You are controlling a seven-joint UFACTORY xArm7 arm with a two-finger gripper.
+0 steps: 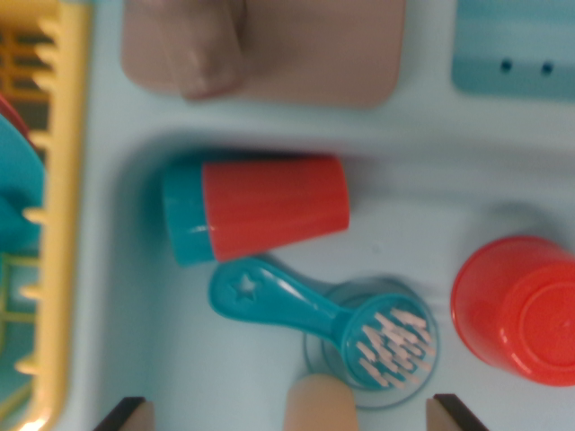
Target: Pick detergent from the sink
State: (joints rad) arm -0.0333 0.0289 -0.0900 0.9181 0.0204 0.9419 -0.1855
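The gripper [289, 415] shows only as two dark-edged fingertips [126, 415] at the bottom edge of the wrist view, one at seven o'clock and one at five o'clock, standing well apart with nothing clamped between them. Between them, at six o'clock, a rounded tan nub [320, 404] pokes up from the bottom edge; what it belongs to cannot be told. Just above it lies a teal brush [314, 314], its white bristles facing up over the round drain [370, 346] and its star-marked handle pointing toward ten o'clock. Immediately beyond the handle, near the centre of the view, a red cup stacked over a teal cup lies on its side in the pale blue sink [404, 215], the teal end toward nine o'clock. At four o'clock a red cup [517, 310] sits in the basin, well apart from the stacked cups. At nine o'clock a yellow dish rack [65, 215] runs along the sink's edge, with a blue dish [16, 193] inside it. At twelve o'clock sits a blurred tan block [314, 54], and at one o'clock a teal panel [517, 49] with two small holes.
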